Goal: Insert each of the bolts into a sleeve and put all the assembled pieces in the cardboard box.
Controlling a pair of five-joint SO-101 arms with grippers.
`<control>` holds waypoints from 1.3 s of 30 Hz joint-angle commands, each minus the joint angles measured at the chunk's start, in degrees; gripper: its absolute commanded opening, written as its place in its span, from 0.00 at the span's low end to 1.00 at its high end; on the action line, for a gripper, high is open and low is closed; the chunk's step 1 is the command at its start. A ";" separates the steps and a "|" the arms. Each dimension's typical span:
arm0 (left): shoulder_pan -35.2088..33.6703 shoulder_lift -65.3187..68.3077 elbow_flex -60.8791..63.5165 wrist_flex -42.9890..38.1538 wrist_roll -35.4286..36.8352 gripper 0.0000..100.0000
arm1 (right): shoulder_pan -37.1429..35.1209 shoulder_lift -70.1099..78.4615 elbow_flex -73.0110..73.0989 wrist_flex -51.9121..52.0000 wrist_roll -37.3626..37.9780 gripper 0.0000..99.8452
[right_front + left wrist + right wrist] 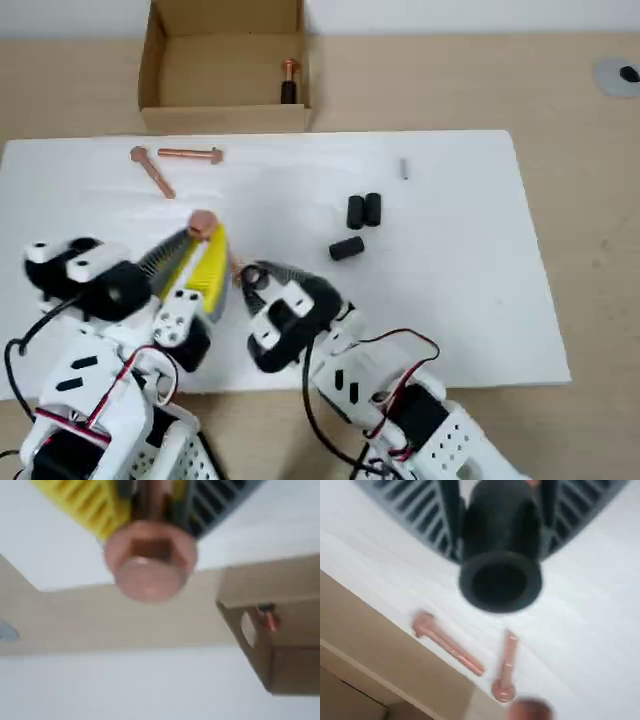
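A wooden tabletop (590, 200) is being covered largely by a white sheet (450, 300), and a pale wall (450, 15) is showing beyond the cardboard box (150, 70), which is standing open against the sheet's far edge. Well in front of the box, a bolt (203, 224) is being pinched by the left gripper (206, 238), jaws narrowed onto its shank. Its head is being pointed boxward, its long axis slanting back toward the left gripper's palm. In the right gripper a black sleeve (500, 565) is being clamped between nearly closed jaws. Two loose bolts (190, 154) are lying just before the box, and three sleeves (362, 210) farther from it. One assembled piece (289, 82) is standing inside the box.
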 commanded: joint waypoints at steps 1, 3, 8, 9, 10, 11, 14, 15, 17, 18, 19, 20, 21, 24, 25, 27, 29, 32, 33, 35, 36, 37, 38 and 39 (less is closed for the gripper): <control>-0.97 -0.22 -0.35 -2.02 0.18 0.01 | 1.27 -10.42 -1.80 -1.14 -0.62 0.01; 1.32 -0.22 -0.35 -2.02 1.05 0.01 | 1.19 -10.42 -1.71 -1.14 -0.97 0.01; 6.15 -0.04 1.05 -2.90 1.41 0.01 | 1.19 -10.42 -1.54 -1.14 -3.52 0.01; 6.51 -0.13 2.29 -3.87 1.41 0.01 | 1.19 -10.42 -1.54 -1.23 -3.78 0.01; 6.33 -0.13 3.43 -4.84 1.41 0.01 | 1.19 -10.42 -1.63 -1.23 -4.40 0.01; 6.24 -0.13 4.40 -5.63 1.32 0.01 | 1.19 -10.42 -1.71 -1.23 -4.84 0.01; 6.24 -0.13 6.24 -6.95 1.23 0.01 | 1.19 -10.42 -1.71 -1.23 -5.36 0.01; 6.15 -0.13 6.51 -7.30 1.23 0.01 | 1.19 -10.42 -1.71 -1.23 -5.36 0.01; 5.19 -0.13 6.95 -7.91 0.09 0.01 | 1.27 -10.42 -1.71 -1.23 -5.36 0.01; 4.31 -0.13 6.95 -7.91 -0.70 0.01 | 1.27 -10.42 -1.71 -1.23 -5.36 0.01; 3.60 -0.13 6.77 -7.91 -0.97 0.01 | 1.27 -10.42 -1.71 -1.23 -5.36 0.01; 2.90 -0.13 6.77 -7.91 -1.05 0.01 | 1.27 -10.42 -1.71 -1.23 -5.36 0.01; 2.46 -0.13 6.77 -7.65 -0.97 0.01 | 1.27 -10.42 -1.71 -1.23 -5.36 0.01; 2.37 -0.13 6.86 -7.38 -0.79 0.01 | 1.27 -10.42 -1.45 -1.23 -5.36 0.01; 2.46 -0.13 6.86 -7.38 -0.79 0.01 | 1.27 -10.42 -1.45 -1.23 -5.36 0.01; 2.46 -0.13 6.95 -7.38 -0.70 0.01 | 1.27 -10.42 -1.45 -1.23 -5.36 0.01; 2.55 -0.13 6.95 -7.30 -0.53 0.01 | 1.27 -10.42 -1.45 -1.23 -5.36 0.01; 2.55 -0.13 8.00 -7.30 1.49 0.01 | 1.27 -10.42 -1.45 -1.23 -5.36 0.01; 2.55 -0.13 8.26 -7.30 1.58 0.01 | 1.27 -10.42 -1.45 -1.23 -5.36 0.01; 2.55 -0.13 8.44 -7.30 1.58 0.01 | 1.27 -10.42 -1.45 -1.23 -5.36 0.01; 2.55 -0.13 8.44 -7.30 1.58 0.01 | 1.27 -10.42 -1.45 -1.23 -5.36 0.01; 2.55 -0.13 8.44 -7.30 1.58 0.01 | 1.27 -10.42 -1.45 -1.23 -5.36 0.01; 2.55 -0.13 8.44 -7.30 1.58 0.01 | 1.27 -10.42 -1.45 -1.23 -5.36 0.01; 2.55 -0.13 8.44 -7.30 1.67 0.01 | 1.27 -10.42 -1.45 -1.23 -5.36 0.01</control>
